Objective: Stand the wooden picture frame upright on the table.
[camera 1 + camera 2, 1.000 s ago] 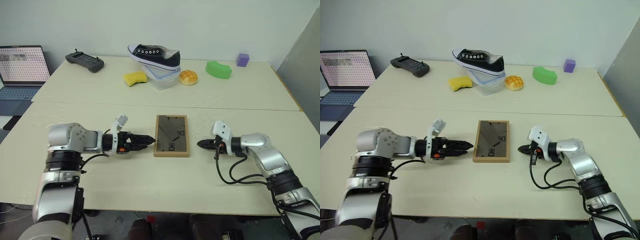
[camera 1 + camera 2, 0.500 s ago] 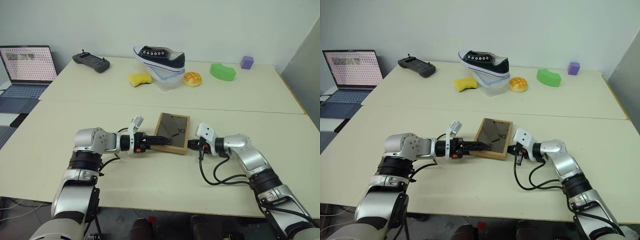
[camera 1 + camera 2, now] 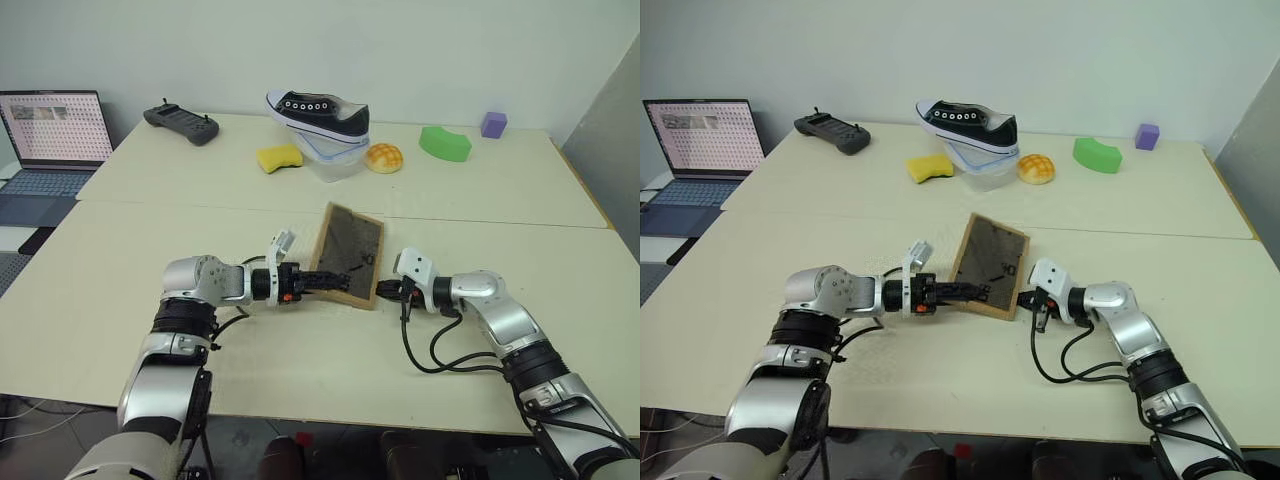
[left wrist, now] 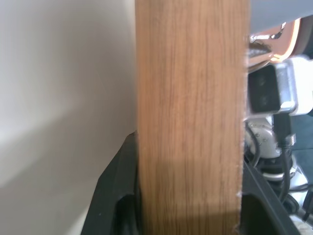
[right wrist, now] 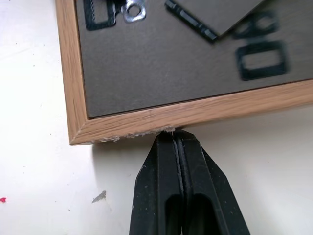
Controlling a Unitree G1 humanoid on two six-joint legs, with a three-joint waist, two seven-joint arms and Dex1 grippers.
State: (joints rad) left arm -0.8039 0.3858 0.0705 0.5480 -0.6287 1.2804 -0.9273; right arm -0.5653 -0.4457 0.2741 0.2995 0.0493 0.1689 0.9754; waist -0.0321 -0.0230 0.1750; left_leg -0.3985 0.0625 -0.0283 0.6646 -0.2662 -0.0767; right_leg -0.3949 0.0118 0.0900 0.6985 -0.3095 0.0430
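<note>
the left end effector (image 3: 318,283) has its two black fingers (image 4: 120,196) pinched on the left long edge of the wooden picture frame (image 3: 350,254), the light-wood rail running between them in the left wrist view. the frame lies directly to that end effector's right, so close that the grip is on its rim. from there the frame tilts: its left side is raised off the bench (image 3: 300,350) and its dark back panel faces up and toward the camera, while its right long edge appears to rest on the bench. the long axis runs away from the robot, toward the seam line across the bench. on the far side, the right end effector (image 3: 383,291) is pressed together, holding nothing, with its tip butted against the frame's lower right edge near a corner, as the right wrist view shows. judged from this, the coming move turns on that right edge as a hinge: the left arm lifts, the right one blocks sliding. the fold-out stand looks not yet swung out.
</note>
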